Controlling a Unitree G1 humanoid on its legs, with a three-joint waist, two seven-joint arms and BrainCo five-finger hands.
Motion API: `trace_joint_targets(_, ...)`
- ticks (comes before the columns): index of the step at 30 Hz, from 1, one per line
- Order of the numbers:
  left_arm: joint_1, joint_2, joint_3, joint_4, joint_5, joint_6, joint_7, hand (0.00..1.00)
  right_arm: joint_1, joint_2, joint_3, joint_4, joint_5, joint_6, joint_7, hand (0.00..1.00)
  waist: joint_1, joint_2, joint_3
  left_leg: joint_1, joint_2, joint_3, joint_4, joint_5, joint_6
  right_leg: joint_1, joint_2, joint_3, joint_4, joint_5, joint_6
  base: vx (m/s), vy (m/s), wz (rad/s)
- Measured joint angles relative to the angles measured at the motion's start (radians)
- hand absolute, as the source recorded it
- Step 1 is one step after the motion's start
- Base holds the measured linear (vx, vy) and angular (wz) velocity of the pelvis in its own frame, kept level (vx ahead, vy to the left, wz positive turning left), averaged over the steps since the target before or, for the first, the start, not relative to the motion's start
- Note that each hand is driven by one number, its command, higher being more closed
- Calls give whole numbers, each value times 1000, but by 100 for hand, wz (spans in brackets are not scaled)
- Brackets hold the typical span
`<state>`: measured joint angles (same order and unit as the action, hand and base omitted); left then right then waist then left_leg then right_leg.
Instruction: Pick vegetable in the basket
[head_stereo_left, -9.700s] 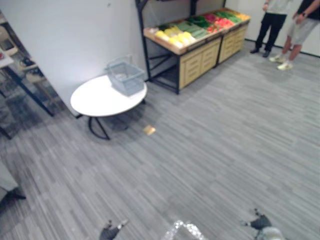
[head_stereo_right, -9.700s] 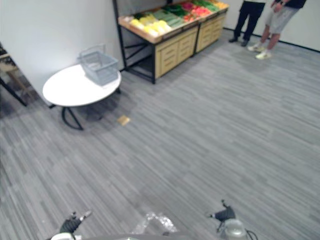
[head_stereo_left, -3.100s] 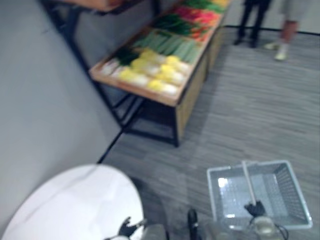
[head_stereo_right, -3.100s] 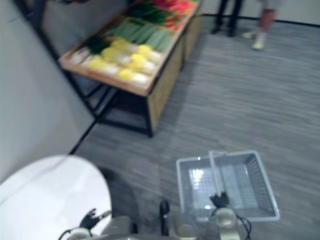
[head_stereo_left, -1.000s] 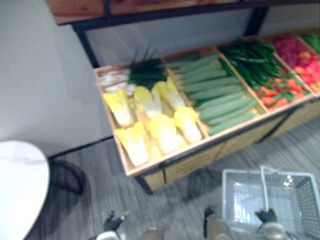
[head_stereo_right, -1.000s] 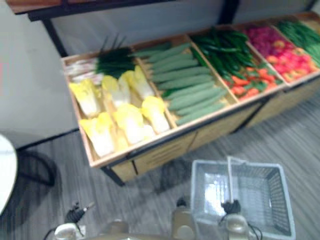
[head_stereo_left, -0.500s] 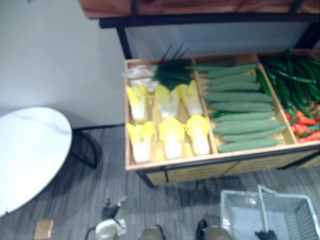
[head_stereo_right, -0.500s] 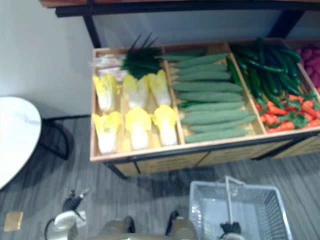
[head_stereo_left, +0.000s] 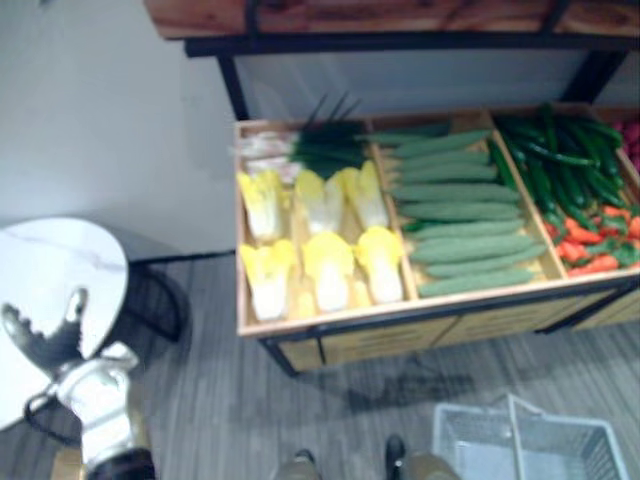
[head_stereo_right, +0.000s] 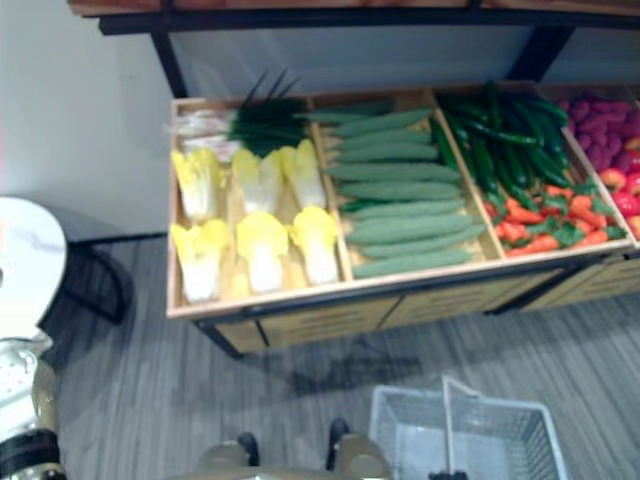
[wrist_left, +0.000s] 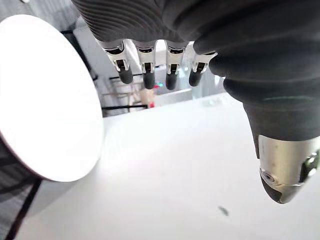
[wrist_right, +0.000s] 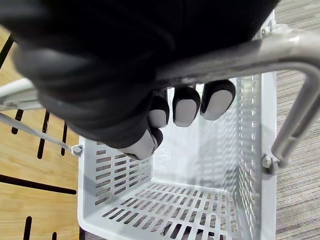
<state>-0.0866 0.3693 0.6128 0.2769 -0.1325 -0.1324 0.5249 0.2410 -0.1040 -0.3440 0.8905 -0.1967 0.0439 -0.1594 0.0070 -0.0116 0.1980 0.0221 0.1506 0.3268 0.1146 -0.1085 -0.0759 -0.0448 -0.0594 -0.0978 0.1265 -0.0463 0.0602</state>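
Wooden and broad, the produce counter spans twelve to three o'clock in the eye views. Its compartments hold pale yellow cabbages toward eleven o'clock, then long cucumbers, dark green peppers and red vegetables toward three. All the vegetables lie in those compartments. A round white table sits at nine o'clock on the grey striped floor. The grey mesh basket hangs at five o'clock. Its metal handle is wrapped by the right hand, fingers curled tightly under the bar. At eight o'clock the left hand is raised, its fingers spread loose and holding nothing.
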Motion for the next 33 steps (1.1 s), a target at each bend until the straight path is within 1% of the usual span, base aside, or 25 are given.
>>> trace_joint_targets(1,0,3,-4,-13,6,1,0,0,1,-4,0,0,0,0,0,100,-1,2,-1,1,-1,2,-7,3,0,1,0,1,-8,6,0,-39,24,-2)
trace_joint_targets(2,0,14,-28,-42,41,6,-2,0,5,-11,0,0,0,0,3,100,-1,5,-3,1,-3,3,-10,11,2,5,0,1,-22,16,0,-38,21,1)
trace_joint_targets(5,0,31,-114,-121,187,13,-38,0,15,-28,0,-2,0,0,14,100,-1,12,-5,17,-9,3,-28,25,3,23,0,-1,-46,32,0,-9,4,1)
trace_joint_targets(6,0,31,-158,-140,236,13,-56,0,16,-39,0,-2,-1,-1,16,100,-4,20,-10,23,-13,3,-44,30,4,31,-1,-2,-60,39,2,0,0,0)
trace_joint_targets(7,0,31,-181,-145,253,13,-64,0,16,-44,0,-3,-2,-1,16,100,-5,23,-12,24,-15,4,-45,32,5,32,-2,-1,-65,41,3,-26,17,-4)
trace_joint_targets(8,-1,31,-230,-147,292,13,-82,0,16,-54,0,-6,-3,-1,17,100,-9,31,-15,24,-17,11,-49,35,7,32,-3,1,-76,48,3,-20,16,-9)
trace_joint_targets(10,-2,31,-295,-147,349,16,-108,0,12,-64,0,-12,-13,-2,17,100,-15,40,-15,28,-21,19,-61,41,9,31,-3,11,-91,60,5,-28,15,-14)
trace_joint_targets(11,-3,31,-332,-147,373,20,-118,0,5,-66,0,-12,-32,-2,17,100,-26,42,-14,28,-23,22,-67,45,10,31,-3,15,-97,65,5,-24,10,-11)
trace_joint_targets(12,-4,29,-348,-147,388,25,-122,0,1,-66,0,-12,-39,-2,17,100,-32,42,-14,30,-24,22,-71,46,9,31,-3,17,-99,67,6,-17,8,-10)
trace_joint_targets(14,-26,25,-427,-141,425,38,-144,0,-10,-66,1,-12,-41,-2,17,100,-35,43,-11,33,-25,36,-77,49,9,29,-1,28,-112,76,10,-18,5,-16)
trace_joint_targets(17,-75,13,-491,-99,473,52,-173,0,-26,-70,0,-13,-42,-1,15,100,-41,47,3,33,-28,48,-79,49,10,27,-1,42,-126,88,11,-14,10,-16)
trace_joint_targets(18,-90,3,-501,-78,494,59,-180,0,-35,-73,0,-13,-42,-1,14,100,-52,49,11,32,-29,49,-79,49,10,23,-1,45,-125,90,11,-8,14,-10)
trace_joint_targets(20,-108,-6,-526,-49,511,73,-184,0,-49,-76,0,-19,-42,-1,8,100,-63,53,25,31,-32,55,-80,49,10,14,-3,52,-124,91,13,-8,16,-9)
trace_joint_targets(23,-136,-8,-564,-14,545,82,-197,0,-67,-76,0,-22,-43,-1,-2,100,-68,57,44,28,-32,72,-81,50,10,4,-2,64,-124,93,15,12,8,-14)
trace_joint_targets(26,-164,-9,-577,13,550,91,-209,0,-86,-77,1,-35,-43,-1,-5,100,-87,59,61,18,-33,74,-80,49,10,-8,-3,68,-124,101,14,35,6,-5)
trace_joint_targets(29,-207,-12,-599,51,550,97,-216,0,-93,-78,1,-62,-43,-1,-7,100,-87,61,75,10,-35,83,-79,49,10,-22,-3,80,-120,101,14,14,7,-8)
trace_joint_targets(32,-255,-18,-629,76,550,99,-217,0,-124,-87,0,-91,-43,1,-11,100,-87,59,101,-3,-36,91,-71,49,10,-44,-4,94,-104,102,14,-19,6,-12)
trace_joint_targets(33,-276,-18,-629,94,549,100,-217,0,-145,-92,1,-105,-43,1,-13,100,-87,55,119,-4,-36,103,-67,49,11,-56,-3,107,-91,102,14,-49,9,-21)
